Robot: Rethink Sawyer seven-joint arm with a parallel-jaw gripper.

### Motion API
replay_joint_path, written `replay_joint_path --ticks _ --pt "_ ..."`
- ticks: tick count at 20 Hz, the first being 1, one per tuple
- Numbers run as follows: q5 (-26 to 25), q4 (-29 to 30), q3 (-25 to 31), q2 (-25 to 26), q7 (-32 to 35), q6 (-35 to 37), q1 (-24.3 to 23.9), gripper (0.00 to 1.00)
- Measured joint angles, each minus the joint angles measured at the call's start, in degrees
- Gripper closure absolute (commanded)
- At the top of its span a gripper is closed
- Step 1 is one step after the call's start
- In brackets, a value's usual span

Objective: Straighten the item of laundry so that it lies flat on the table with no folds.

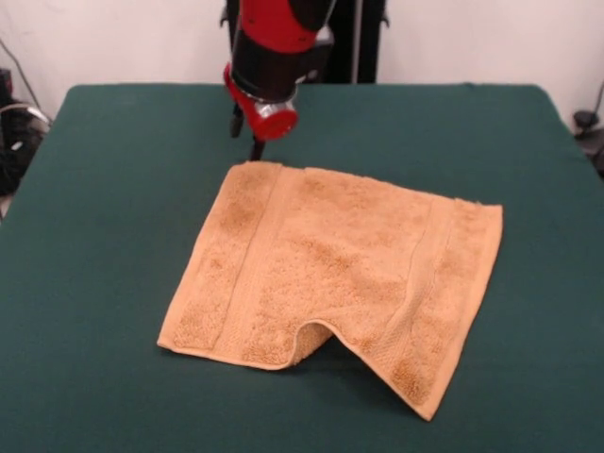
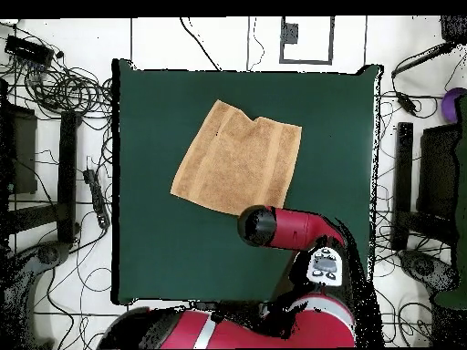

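Towel [image 1: 335, 283] mostly flat, near edge apparently puckered.

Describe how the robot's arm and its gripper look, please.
The arm is glossy red with black joint sections and a round red end cap. In the overhead view a small grey panel sits on it. The gripper shows only as slim dark prongs below the cap.
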Motion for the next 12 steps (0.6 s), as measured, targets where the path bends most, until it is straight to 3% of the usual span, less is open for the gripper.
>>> replay_joint_path --ticks 3,12 --pt "0.01 0.11 -0.22 2.20 -0.01 -3.87 -0.54 0.00" --pt "0.02 0.96 -0.71 2.08 0.00 -5.88 -0.05 0.00"
